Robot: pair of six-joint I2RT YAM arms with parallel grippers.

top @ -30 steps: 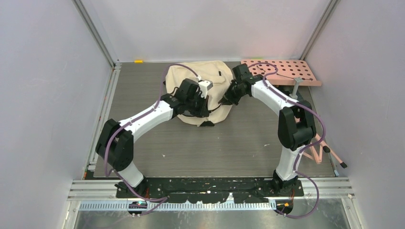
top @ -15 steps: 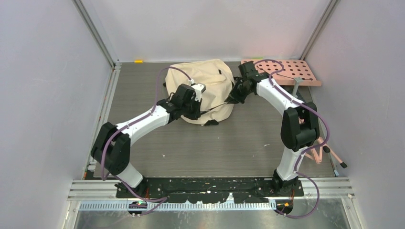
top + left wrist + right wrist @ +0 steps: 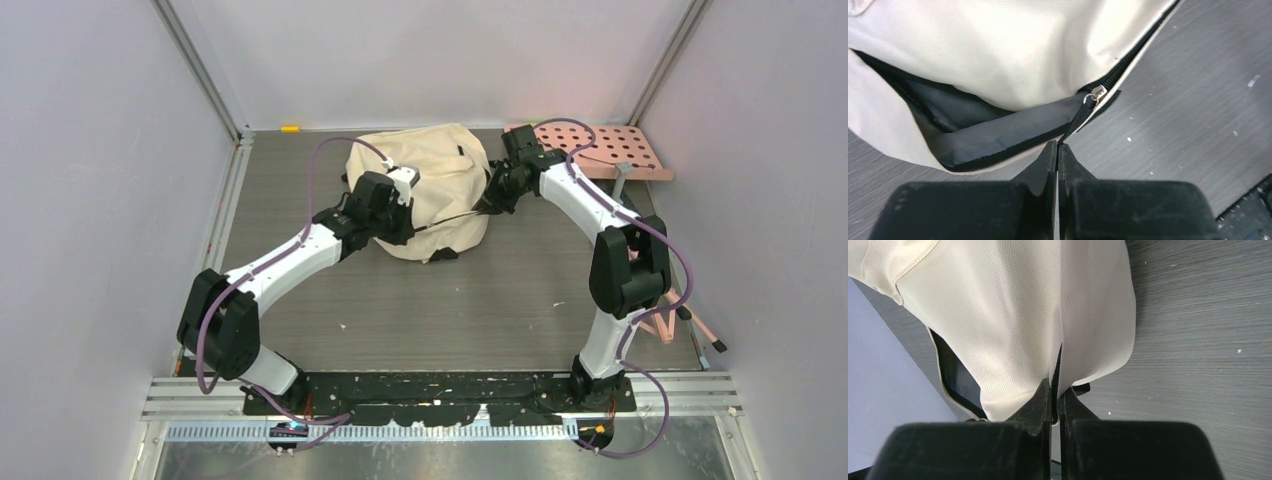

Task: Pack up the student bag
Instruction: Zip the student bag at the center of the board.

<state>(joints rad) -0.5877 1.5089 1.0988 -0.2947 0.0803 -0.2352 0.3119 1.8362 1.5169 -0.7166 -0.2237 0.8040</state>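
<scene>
Bag point(image 3: 430, 175) sits at the table's point(image 3: 300, 300) 12 o'clock. My left gripper point(image 3: 1057, 146) is at the bag's 8 o'clock edge, pinched tight on the black zip pull point(image 3: 1077, 119). The slider point(image 3: 1096, 93) lies at 1 o'clock from my tips, and the track runs on toward 1. My right gripper point(image 3: 1054, 387) is at the bag's 3 o'clock edge, clamped on a fabric fold. Left is nearer the slider, so I judge the zip pull is its job. Count: one bag, one slider seen, one pink board point(image 3: 600, 148), two grippers.
</scene>
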